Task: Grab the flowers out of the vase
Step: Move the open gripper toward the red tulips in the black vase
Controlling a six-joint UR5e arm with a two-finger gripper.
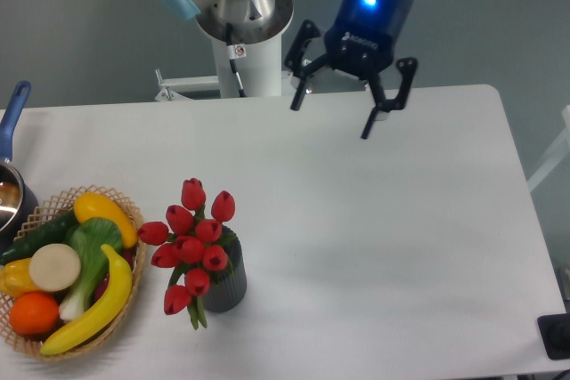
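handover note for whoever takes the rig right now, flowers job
Gripper: open, empty, hanging above the far side of the table, well away from the bouquet.
Flowers: red tulip bunch in the vase, near left of the table, beside the basket of fruit and vegetables.
Done: nothing grasped yet.
Left: bring the gripper over to the bunch, close on it, lift it out of the vase. The vase looks small, so it may tip or lift along with the stems.
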